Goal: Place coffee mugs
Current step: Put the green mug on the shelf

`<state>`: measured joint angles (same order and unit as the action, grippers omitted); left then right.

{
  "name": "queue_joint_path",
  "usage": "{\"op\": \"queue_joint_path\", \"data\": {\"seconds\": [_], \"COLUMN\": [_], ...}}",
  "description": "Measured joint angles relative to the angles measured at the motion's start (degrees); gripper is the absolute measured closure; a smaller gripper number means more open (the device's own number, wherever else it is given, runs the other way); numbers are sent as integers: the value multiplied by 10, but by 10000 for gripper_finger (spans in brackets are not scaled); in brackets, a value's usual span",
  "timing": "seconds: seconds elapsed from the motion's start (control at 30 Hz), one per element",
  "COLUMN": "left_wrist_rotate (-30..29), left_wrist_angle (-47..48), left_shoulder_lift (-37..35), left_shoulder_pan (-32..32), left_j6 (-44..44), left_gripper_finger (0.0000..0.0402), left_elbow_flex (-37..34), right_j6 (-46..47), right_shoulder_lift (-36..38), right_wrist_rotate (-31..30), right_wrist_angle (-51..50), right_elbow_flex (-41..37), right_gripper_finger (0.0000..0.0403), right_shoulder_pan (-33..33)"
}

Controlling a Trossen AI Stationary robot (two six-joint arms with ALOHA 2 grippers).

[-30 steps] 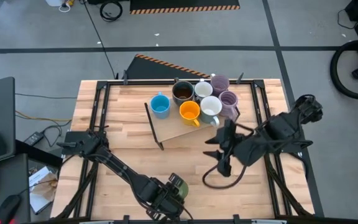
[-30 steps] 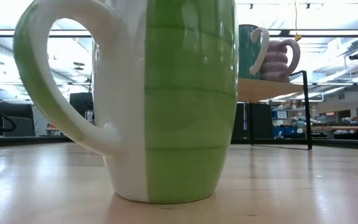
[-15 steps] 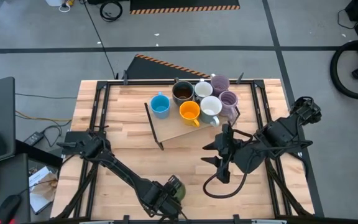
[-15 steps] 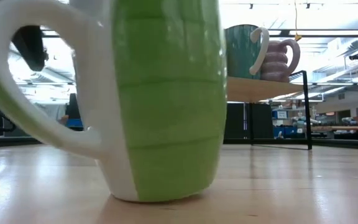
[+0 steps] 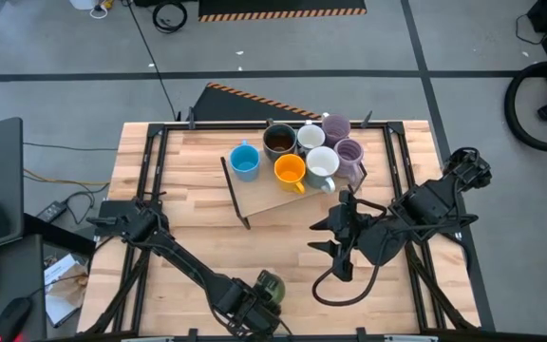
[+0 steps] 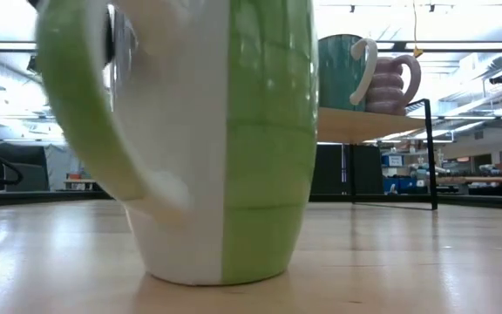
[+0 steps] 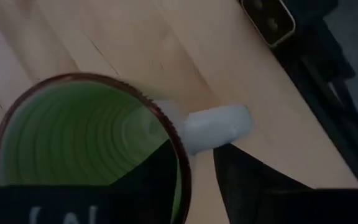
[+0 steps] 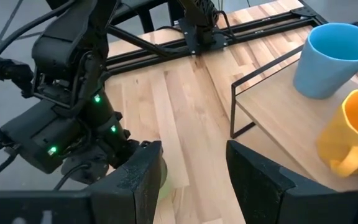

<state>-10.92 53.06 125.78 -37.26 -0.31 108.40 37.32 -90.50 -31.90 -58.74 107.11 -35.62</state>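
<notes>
Now the left claw [image 7: 194, 186] has narrowed across the green mug's [image 6: 225, 139] rim, the mug turned upright on the tabletop's [image 5: 188, 228] near edge, not yet gripped; the right claw [image 8: 191, 168] waits, parted and empty.

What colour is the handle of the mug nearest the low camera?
White handle on the green mug, clearest from the left wrist.

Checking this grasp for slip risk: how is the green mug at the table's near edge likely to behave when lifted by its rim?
The green mug looks glazed and glossy, so probably slippery and rigid. The left gripper has one finger inside the rim near the handle, so the mug may tilt once lifted. It sits flat on a wide base and seems unlikely to roll.
</notes>
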Motion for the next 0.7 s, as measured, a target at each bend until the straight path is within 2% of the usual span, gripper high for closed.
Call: {"op": "queue_joint_path", "data": {"seconds": [0.33,0.47,0.7], "left_wrist_rotate": [3,9,11], "left_wrist_angle": [-17,18,142], "left_shoulder_lift": [1,1,1], "left_shoulder_pan": [2,11,50], "left_j6": [-101,-123,-83], "left_gripper_finger": [368,376,376], "left_elbow_flex": [6,60,184], "right_j6": [20,55,41], "right_shoulder_lift": [0,8,27], "right_wrist_rotate": [0,2,-3], "right_wrist_angle": [-6,-40,-66], "right_elbow_flex": [0,0,0], "right_gripper_finger": [218,218,218], "right_shoulder_pan": [-8,-9,-3]}}
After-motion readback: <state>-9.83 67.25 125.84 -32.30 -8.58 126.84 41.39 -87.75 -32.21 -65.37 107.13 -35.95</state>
